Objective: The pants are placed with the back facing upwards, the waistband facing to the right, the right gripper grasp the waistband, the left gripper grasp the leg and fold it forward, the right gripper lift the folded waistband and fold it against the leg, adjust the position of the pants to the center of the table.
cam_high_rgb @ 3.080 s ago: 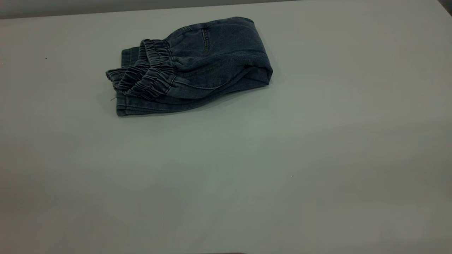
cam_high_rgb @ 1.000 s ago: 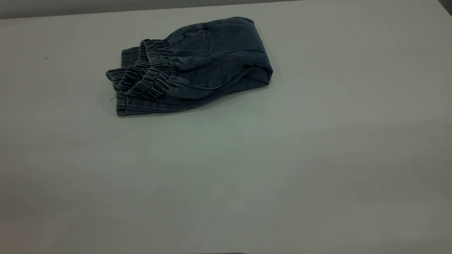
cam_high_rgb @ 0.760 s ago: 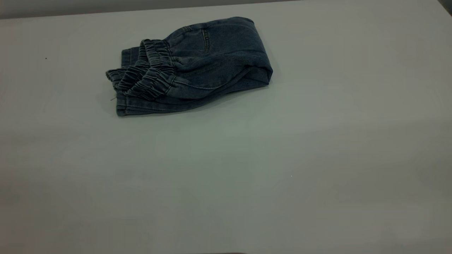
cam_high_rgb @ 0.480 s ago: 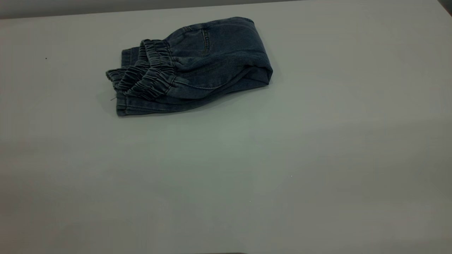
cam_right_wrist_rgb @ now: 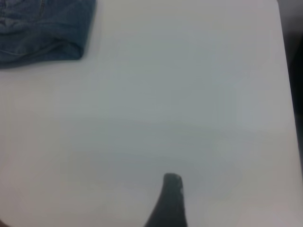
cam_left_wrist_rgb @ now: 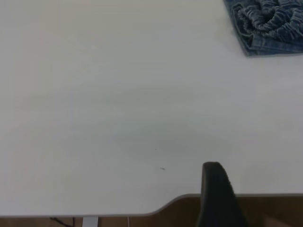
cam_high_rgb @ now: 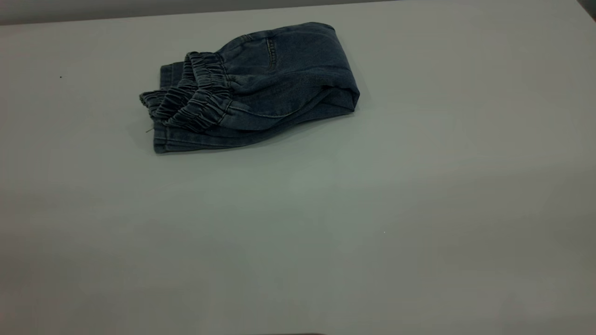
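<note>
Pants: your pants (cam_high_rgb: 253, 90) lie folded in a compact bundle in the upper left of centre of the exterior frame, resting on the table (cam_high_rgb: 372, 209), well short of its middle.
Waistband: the ruffled waistband (cam_high_rgb: 193, 95) sits on top at the bundle's left end, laid over the leg hems beneath; the rounded fold faces right.
Left gripper: only one dark finger of your left gripper (cam_left_wrist_rgb: 218, 196) shows, low in its wrist view at the table edge, well apart from the denim. Whether it is parted or closed cannot be told.
Right gripper: your right gripper (cam_right_wrist_rgb: 169, 203) likewise shows a single dark tip, far from the bundle; its spread cannot be told.
Step in hand: both folds look done; you appear to be at the final centring.
Next move: you would need to bring a gripper to the bundle and shift it toward the table's centre without springing the folds open.
</note>
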Robot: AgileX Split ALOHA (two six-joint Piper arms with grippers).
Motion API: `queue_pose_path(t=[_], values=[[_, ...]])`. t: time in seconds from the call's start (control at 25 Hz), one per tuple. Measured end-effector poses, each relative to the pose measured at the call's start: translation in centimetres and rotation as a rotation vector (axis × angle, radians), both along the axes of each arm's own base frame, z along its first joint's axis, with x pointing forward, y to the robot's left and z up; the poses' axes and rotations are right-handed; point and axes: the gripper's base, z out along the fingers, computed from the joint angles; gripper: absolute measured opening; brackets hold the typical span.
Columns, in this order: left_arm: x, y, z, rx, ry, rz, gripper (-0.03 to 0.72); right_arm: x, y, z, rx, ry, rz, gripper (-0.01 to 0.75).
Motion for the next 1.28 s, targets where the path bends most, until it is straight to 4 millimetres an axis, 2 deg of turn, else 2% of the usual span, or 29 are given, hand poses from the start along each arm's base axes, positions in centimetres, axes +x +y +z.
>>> queue_pose_path(t=[0.52, 0.84, 1.28], values=[[0.0, 0.0, 0.0, 0.0, 0.0, 0.0, 0.379, 0.0, 0.0, 0.0, 0.002, 0.0, -0.004, 0.575], [0.0, 0.0, 0.0, 0.0, 0.0, 0.0, 0.379, 0.0, -1.0, -0.1, 0.022, 0.013, -0.147, 0.575], [0.0, 0.0, 0.0, 0.0, 0.0, 0.0, 0.379, 0.0, -1.0, -0.1, 0.03, 0.011, -0.155, 0.575]])
